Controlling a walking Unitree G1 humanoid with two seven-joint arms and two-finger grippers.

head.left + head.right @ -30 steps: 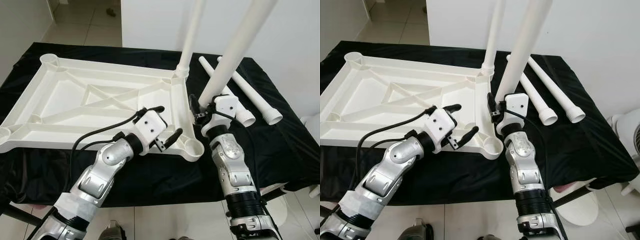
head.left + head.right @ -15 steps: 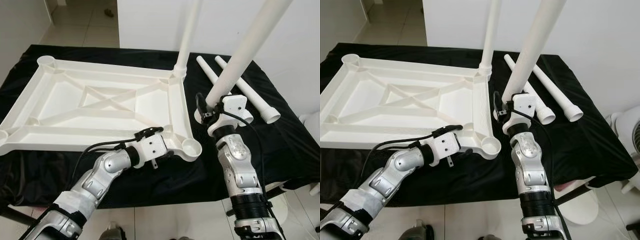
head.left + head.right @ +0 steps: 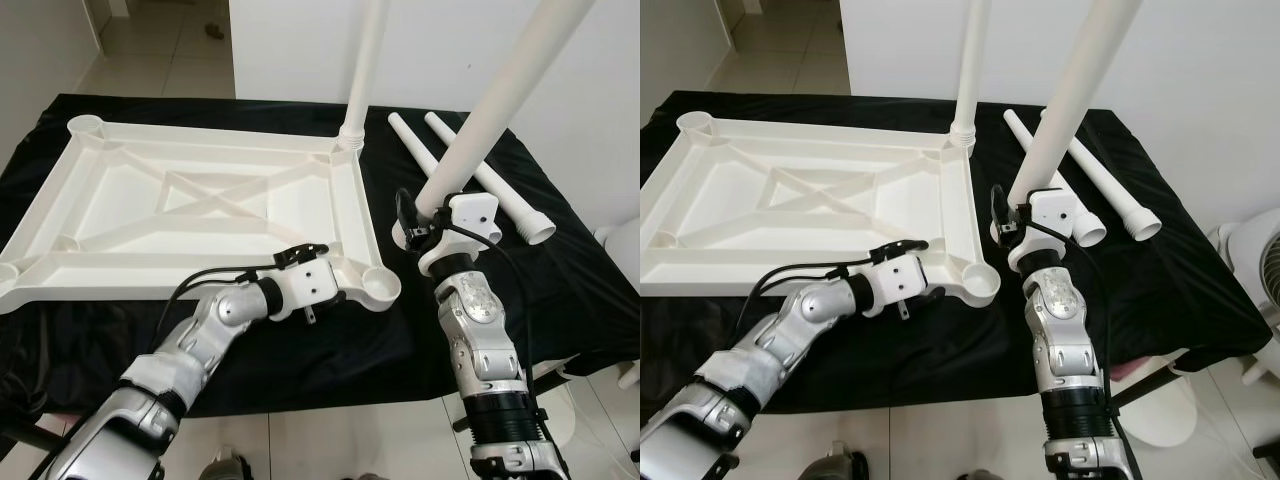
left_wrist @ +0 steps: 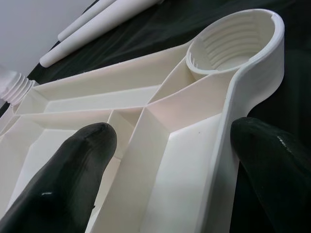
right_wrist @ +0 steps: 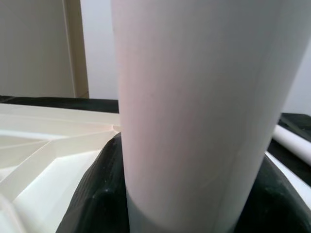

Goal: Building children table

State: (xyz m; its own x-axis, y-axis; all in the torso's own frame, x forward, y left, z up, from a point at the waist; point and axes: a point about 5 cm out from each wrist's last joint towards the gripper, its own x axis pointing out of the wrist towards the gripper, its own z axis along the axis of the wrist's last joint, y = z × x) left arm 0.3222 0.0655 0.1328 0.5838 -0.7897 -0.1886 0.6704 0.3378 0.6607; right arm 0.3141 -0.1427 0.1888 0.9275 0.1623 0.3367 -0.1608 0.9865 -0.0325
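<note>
1. Since a second ago your left gripper has dropped from above the tabletop to its near rim. Its fingers are now spread either side of that rim, one inside the frame and one outside, beside the empty corner socket. They have not closed on it.
2. Your right gripper has carried its leg a little further right of the tabletop. Its fingers are wrapped shut round the leg's lower end, and the leg leans up and away to the right.
3. The tabletop lies upside down on the black-covered desk. One leg stands screwed into the far right corner, and two spare legs lie on the desk to the right.
4. Risk: the held leg is tilted and its threaded end is hidden by the gripper. If you bring it to the socket at this angle, I judge it will cross-thread or jam.
5. Risk: if the left fingers only straddle the rim, the twisting leg may slide the tabletop across the cloth. Clamp first.
6. Risk: the long leg swings wide at its top and could strike the standing leg.
</note>
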